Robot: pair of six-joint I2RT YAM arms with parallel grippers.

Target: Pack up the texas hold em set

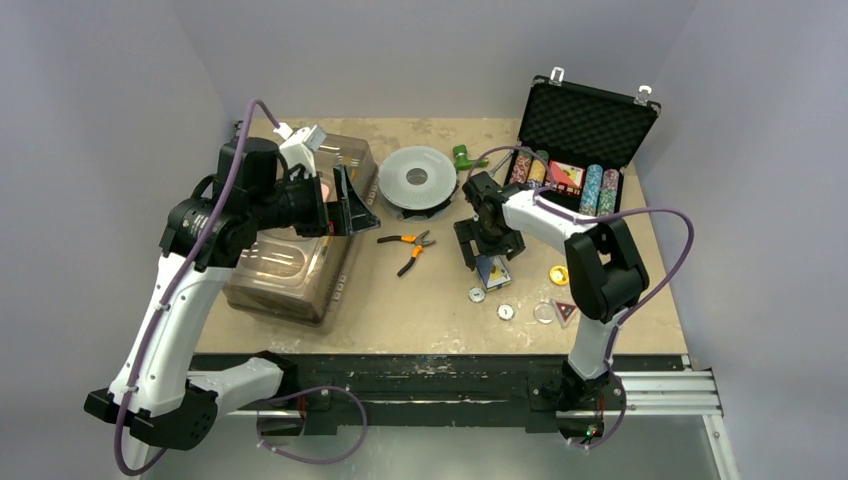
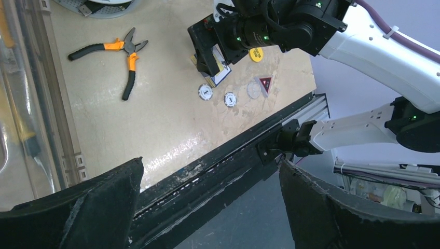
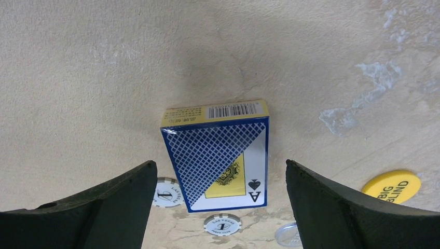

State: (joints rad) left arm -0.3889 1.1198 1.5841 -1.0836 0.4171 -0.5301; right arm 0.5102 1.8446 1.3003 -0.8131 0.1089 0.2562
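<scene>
The deck [image 3: 218, 155] lies flat on the worktop [image 3: 93, 62], squarely between the right fingers [image 3: 342, 207], which are spread apart across its short width. The left fingers [image 2: 88, 212], also apart, hang well away.

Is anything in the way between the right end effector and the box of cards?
No, nothing visible. The right end effector is open right above the card deck, which lies on the table between its fingers, with no other thing in the gap.

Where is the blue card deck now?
Top view: the blue card deck sits on the table, right of centre, between the open fingers of the right gripper, with a white chip nearer the bases.
</scene>
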